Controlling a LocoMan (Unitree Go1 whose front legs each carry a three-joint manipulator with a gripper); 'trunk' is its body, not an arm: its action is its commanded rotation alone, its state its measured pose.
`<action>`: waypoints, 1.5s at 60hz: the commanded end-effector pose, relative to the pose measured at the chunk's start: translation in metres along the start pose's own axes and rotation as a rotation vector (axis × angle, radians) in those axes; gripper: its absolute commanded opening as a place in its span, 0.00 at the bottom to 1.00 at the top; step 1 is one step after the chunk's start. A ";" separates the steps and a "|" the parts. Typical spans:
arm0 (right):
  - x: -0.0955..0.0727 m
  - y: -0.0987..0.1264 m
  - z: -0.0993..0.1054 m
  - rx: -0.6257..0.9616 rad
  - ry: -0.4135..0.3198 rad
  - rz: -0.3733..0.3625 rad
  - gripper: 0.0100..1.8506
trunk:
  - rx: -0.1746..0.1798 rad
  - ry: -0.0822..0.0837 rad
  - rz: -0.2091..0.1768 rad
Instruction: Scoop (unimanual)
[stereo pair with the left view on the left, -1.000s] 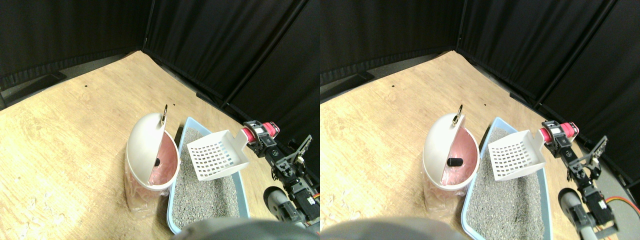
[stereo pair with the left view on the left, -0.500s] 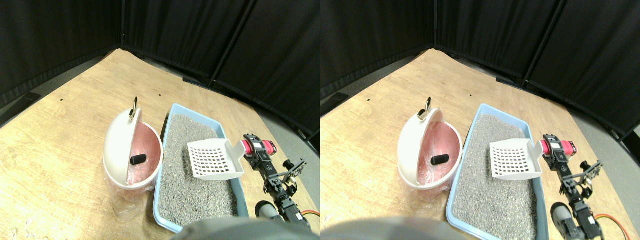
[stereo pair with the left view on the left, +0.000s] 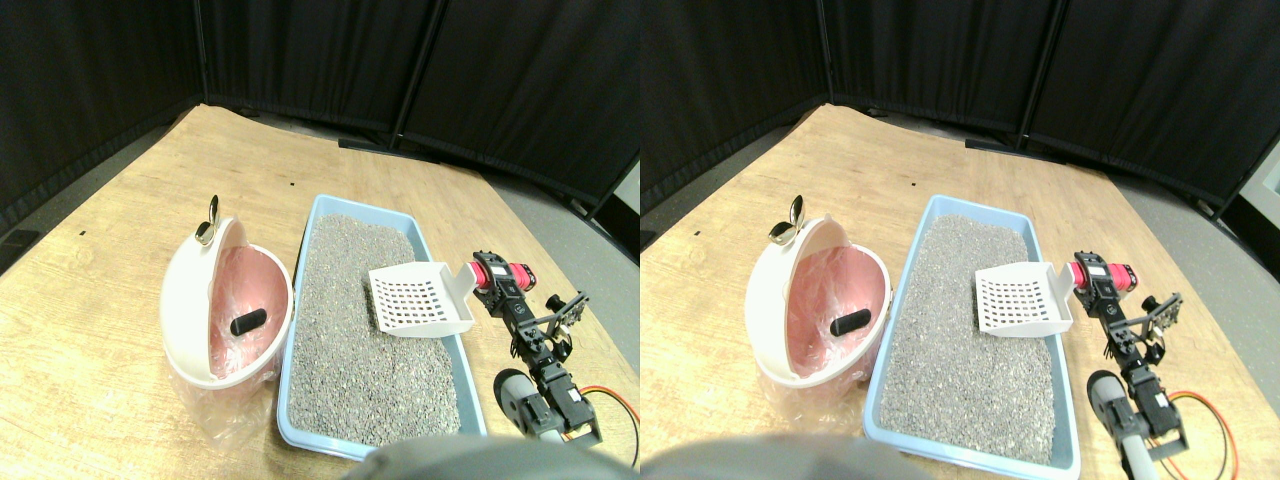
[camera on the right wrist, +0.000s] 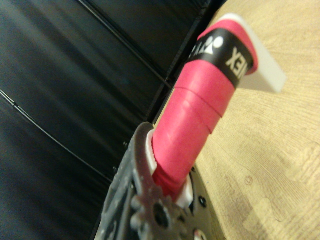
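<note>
A light wooden surface fills the scene, ringed at the back by black curtains. Nearest, at the lower right, the robot's right arm rises from a grey joint and slants up and away toward the left, an orange cable looping beside it. A pale blue litter tray full of grey litter lies just left of the arm. Touching the tray's left rim is a white domed bin with a pink liner, its lid swung open; a small dark object lies inside, and a metal hook stands at its top.

The white slotted litter scoop hovers over the right side of the tray, its basket apparently empty, though the slots are small. Its handle, wrapped in pink tape, runs back into the right claw. In the wrist view the claw's dark frame closes around the base of that handle, gripping it.
</note>
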 end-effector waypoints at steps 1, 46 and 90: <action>0.002 0.003 0.002 0.020 -0.053 0.016 0.03 | -0.014 -0.023 0.003; 0.001 -0.006 -0.029 0.086 0.221 -0.161 0.19 | -0.032 -0.013 0.020; -0.009 -0.024 0.024 0.099 0.406 -0.070 0.75 | -0.039 -0.019 0.028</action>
